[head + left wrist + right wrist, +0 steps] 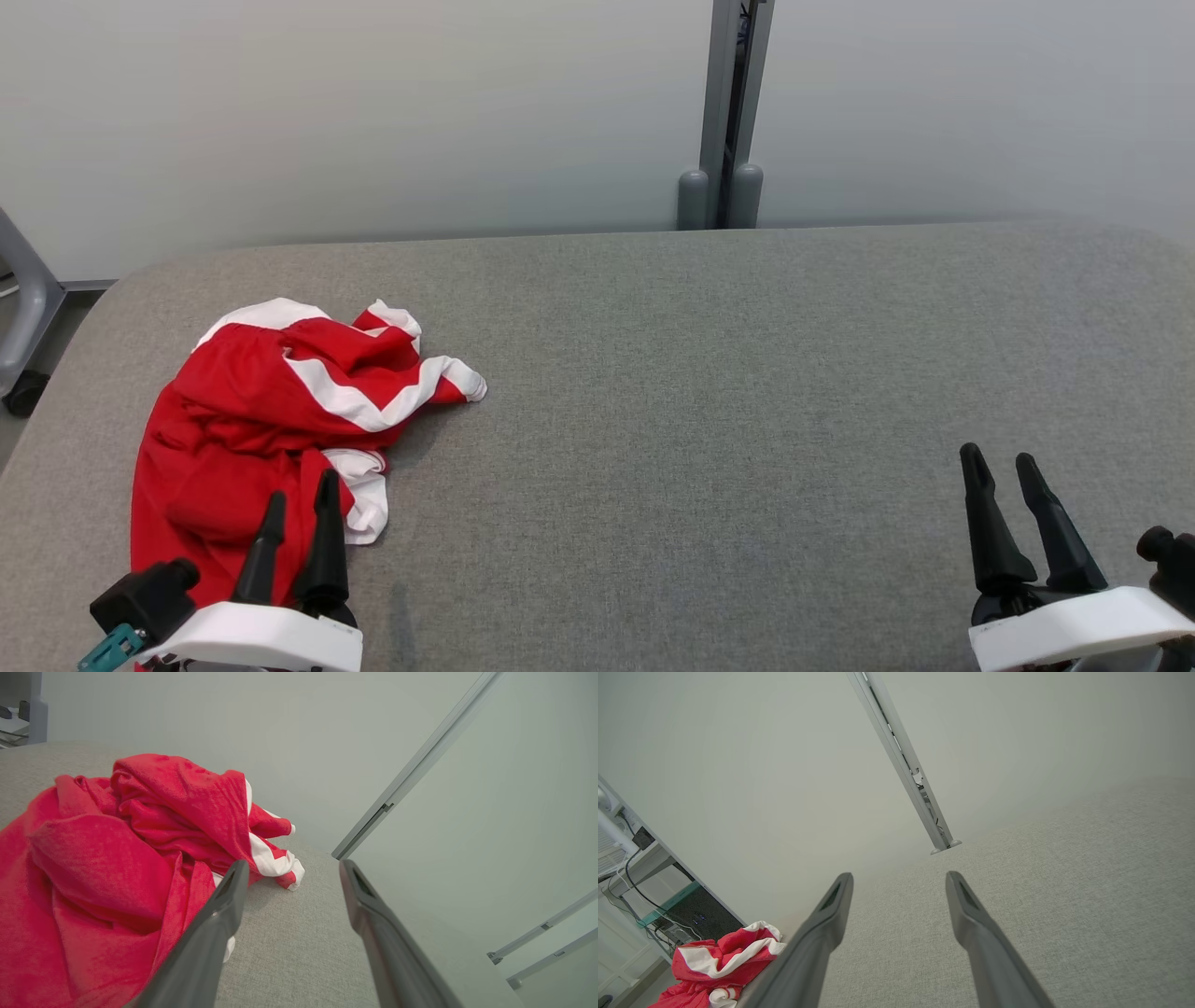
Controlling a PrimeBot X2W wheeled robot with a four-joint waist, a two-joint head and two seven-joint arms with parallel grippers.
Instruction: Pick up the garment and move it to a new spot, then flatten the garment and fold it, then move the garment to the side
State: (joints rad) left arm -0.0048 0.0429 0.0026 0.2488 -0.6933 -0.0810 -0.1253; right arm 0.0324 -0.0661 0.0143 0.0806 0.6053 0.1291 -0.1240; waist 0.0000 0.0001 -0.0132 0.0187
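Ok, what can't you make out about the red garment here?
1. Garment type: crumpled in every view, folds hide its shape.
2. Its near edge: head view, behind the left pincer.
3. Whether that pincer touches it: left wrist view, one finger overlaps it, contact unclear.
4. Its lower part: right wrist view, cut off by the bottom edge.

**Left wrist cam: fingers spread, garment bunched right in front**

Left gripper (293, 867) is open, wide gap between the two dark fingers (210, 933). Red garment (117, 858) with white stripe lies crumpled in a heap on the grey fabric worktop (299, 947). One finger overlaps the heap's near side in frame; can't tell if it touches. The striped end pokes out between the fingertips, with bare worktop beyond it up to the far edge. Pale wall behind that edge, with a grey post (420, 760) crossing it diagonally.
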